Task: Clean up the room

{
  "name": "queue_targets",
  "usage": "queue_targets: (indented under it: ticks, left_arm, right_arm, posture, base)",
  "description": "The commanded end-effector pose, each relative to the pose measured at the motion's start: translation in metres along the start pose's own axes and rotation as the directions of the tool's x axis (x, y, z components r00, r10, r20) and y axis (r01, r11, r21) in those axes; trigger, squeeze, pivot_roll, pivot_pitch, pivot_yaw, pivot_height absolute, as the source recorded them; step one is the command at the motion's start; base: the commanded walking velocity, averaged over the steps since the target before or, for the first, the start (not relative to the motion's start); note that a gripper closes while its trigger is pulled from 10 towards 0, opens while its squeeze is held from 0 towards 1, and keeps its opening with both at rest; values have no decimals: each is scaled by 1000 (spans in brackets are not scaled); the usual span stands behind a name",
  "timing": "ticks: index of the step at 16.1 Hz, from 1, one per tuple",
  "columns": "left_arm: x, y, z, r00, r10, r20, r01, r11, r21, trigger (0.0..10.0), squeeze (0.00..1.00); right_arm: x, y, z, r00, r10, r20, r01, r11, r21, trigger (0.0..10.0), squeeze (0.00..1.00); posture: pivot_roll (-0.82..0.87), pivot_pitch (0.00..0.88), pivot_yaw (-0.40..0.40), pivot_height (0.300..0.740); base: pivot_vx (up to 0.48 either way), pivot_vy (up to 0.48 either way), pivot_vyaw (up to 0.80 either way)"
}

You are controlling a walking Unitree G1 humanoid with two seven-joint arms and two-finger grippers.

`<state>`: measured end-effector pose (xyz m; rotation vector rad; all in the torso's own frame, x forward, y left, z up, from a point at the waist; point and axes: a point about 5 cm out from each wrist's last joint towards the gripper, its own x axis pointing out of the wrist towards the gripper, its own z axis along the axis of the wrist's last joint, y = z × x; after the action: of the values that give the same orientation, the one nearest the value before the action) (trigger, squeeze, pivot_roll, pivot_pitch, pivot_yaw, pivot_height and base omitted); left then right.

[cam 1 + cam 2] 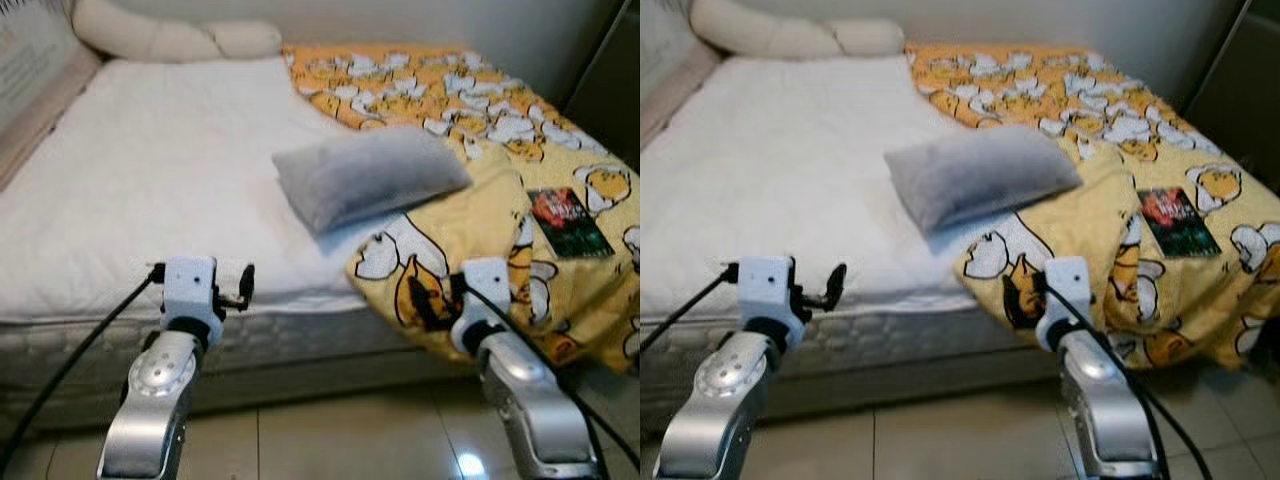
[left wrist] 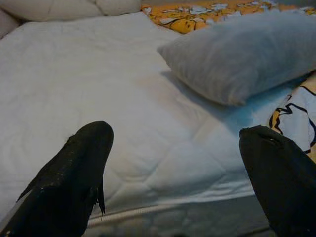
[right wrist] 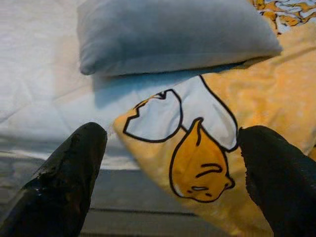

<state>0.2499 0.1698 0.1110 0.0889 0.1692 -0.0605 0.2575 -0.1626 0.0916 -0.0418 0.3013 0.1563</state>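
While the robot stands at the near edge of the bed [image 1: 120, 190], both arms are raised toward it and nothing is held. On the left, the left gripper [image 2: 175, 148] is seen with its fingers [image 2: 74, 173] spread wide apart, poised over the near edge of bare white mattress. Further right and farther in, the grey pillow [image 1: 368, 175] lies near the bed's middle, its long axis running left to right and slightly tilted, with its right end resting on the yellow duck-print blanket [image 1: 500, 210]. The blanket is bunched over the right half, and its near corner hangs over the mattress edge. The right gripper [image 3: 173, 158], fingers also apart, is placed just before that hanging corner, with nothing between them. A dark book [image 1: 568, 222] lies on the blanket at the far right. The blanket corner is judged nearest to the right gripper; the pillow lies beyond and between both arms.
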Motion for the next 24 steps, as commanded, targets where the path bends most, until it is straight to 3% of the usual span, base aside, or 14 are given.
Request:
queue_targets:
  ticks: [1, 17, 20, 24]
  left_arm:
    - [1, 4, 3, 1000, 11, 9, -11, 1000, -1, 10000, 0]
    - [-1, 8, 0, 1000, 25, -4, -25, 1000, -18, 10000, 0]
    - [1, 6, -1, 1000, 19, -6, -20, 1000, -13, 10000, 0]
    - [2, 10, 2, 999, 35, 9, -35, 999, -6, 10000, 0]
  right_arm:
    - [0, -1, 1, 1000, -8, 6, 8, 1000, 0, 10000, 1000]
    - [1, -7, 0, 1000, -12, 0, 12, 1000, -16, 10000, 1000]
    - [2, -7, 1, 1000, -11, 2, 11, 1000, -27, 10000, 1000]
    - [2, -7, -1, 1000, -16, -2, 15, 1000, -9, 10000, 1000]
  posture:
    - [-81, 0, -21, 740]
    - [-87, 0, -16, 740]
    - [-83, 0, -22, 740]
    - [-88, 0, -14, 740]
  base:
    - [0, 0, 0]
    - [266, 0, 0]
    - [319, 0, 800]
    - [318, 0, 0]
